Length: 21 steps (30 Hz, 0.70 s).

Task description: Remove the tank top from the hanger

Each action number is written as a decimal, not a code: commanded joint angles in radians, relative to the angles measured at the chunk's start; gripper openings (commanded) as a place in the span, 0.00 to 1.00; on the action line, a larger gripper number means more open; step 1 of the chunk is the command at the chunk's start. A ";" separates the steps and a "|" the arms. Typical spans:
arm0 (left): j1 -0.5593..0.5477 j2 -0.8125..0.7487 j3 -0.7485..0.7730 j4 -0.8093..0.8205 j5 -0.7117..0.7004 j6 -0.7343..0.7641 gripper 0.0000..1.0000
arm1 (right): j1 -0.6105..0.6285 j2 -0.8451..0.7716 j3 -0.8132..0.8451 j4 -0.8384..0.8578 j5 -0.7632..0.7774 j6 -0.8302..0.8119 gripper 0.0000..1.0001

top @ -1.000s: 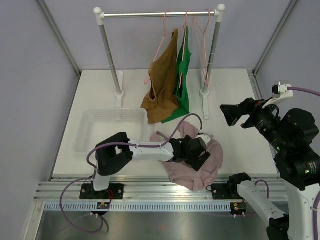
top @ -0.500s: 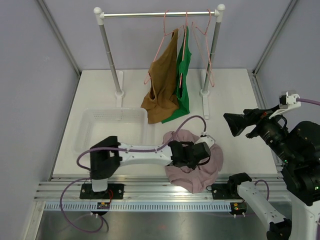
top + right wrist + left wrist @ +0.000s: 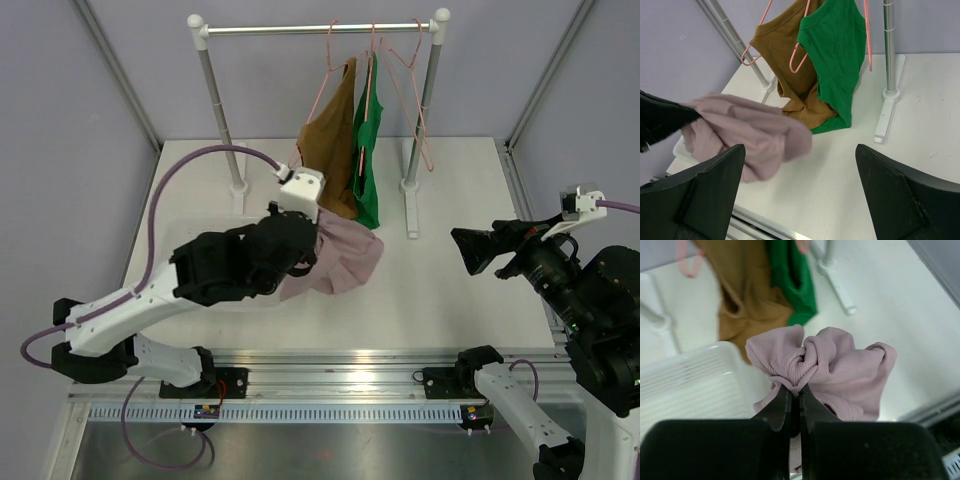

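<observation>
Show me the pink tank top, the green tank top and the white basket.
pink tank top [image 3: 840, 360], left wrist view, middle of the bunched fabric.
green tank top [image 3: 835, 65], right wrist view, its front panel.
white basket [image 3: 690, 385], left wrist view, its bare slatted inside.

Lavender-grey walls, white table, metal clothes rack, aluminium rail along near edge
</observation>
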<state>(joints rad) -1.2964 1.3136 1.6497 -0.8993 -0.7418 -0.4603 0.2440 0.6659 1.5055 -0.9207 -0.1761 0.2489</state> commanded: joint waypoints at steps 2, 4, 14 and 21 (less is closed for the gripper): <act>0.124 -0.120 0.062 -0.142 -0.159 -0.001 0.00 | 0.001 0.020 0.024 0.034 0.012 -0.010 1.00; 0.264 -0.163 0.012 -0.136 -0.111 0.011 0.00 | 0.001 0.023 0.016 0.046 -0.002 -0.005 1.00; 0.828 -0.289 -0.316 -0.009 0.288 0.035 0.00 | 0.001 0.037 -0.040 0.175 -0.043 0.036 1.00; 0.979 -0.261 -0.482 0.060 0.354 0.017 0.39 | 0.001 0.104 -0.102 0.361 -0.232 0.144 0.99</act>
<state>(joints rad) -0.3367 1.0645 1.1553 -0.9409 -0.4618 -0.4404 0.2440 0.7147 1.4158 -0.7116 -0.2817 0.3244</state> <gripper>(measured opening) 0.288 0.993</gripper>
